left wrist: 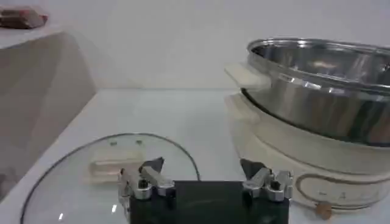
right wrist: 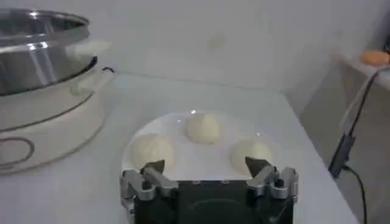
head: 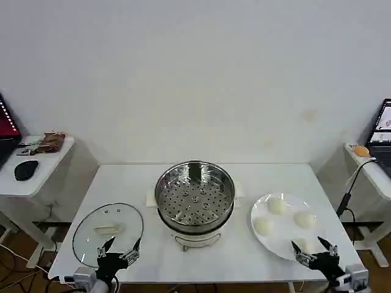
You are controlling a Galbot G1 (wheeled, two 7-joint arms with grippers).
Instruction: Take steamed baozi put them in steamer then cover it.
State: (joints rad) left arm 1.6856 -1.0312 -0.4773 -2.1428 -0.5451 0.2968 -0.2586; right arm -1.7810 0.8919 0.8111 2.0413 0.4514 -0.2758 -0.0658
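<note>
Baozi (head: pixel 277 206) on plate (head: pixel 259 210), steamer (head: pixel 194 194) uncovered, both hands spread, left hand (head: pixel 121 246), right hand (head: pixel 315 246)

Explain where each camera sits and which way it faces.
Head view: above, looking down at the shiny round steel steamer; both pincers at the near edge.
Left wrist view: behind the open left pincer, over the clear glass cover; shares the steamer.
Right wrist view: behind the open right pincer, facing cream-white round baozi.
</note>
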